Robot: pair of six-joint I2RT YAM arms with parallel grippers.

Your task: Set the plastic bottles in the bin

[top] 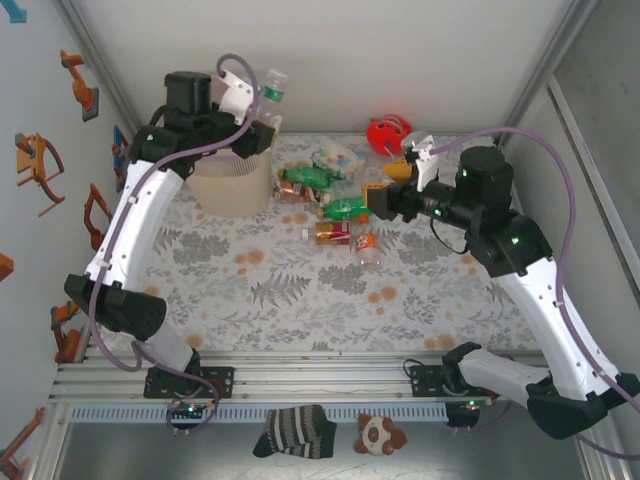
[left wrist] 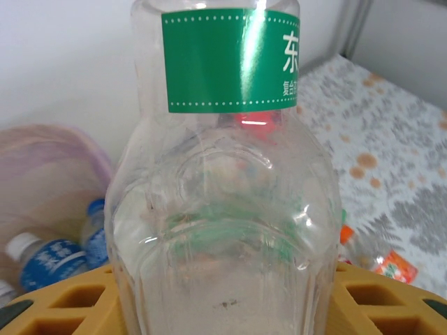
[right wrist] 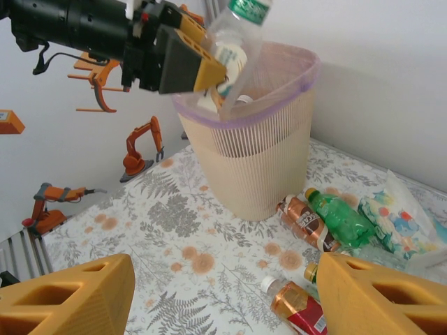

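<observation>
The left gripper is clamped on a clear bottle with a green label. It holds the bottle tilted above the rim of the bin, so a release should drop it inside. The right gripper hangs with jaws apart over the loose bottles lying beside the bin, keeping still high above the table.

The top external view looks steeply down from above and behind the arm bases, taking in the whole counter from afar. The left wrist view sits right against a clear green-labelled bottle, facing the back wall. The right wrist view looks low across the counter toward the pink bin. All three views share that bin and bottle.
</observation>
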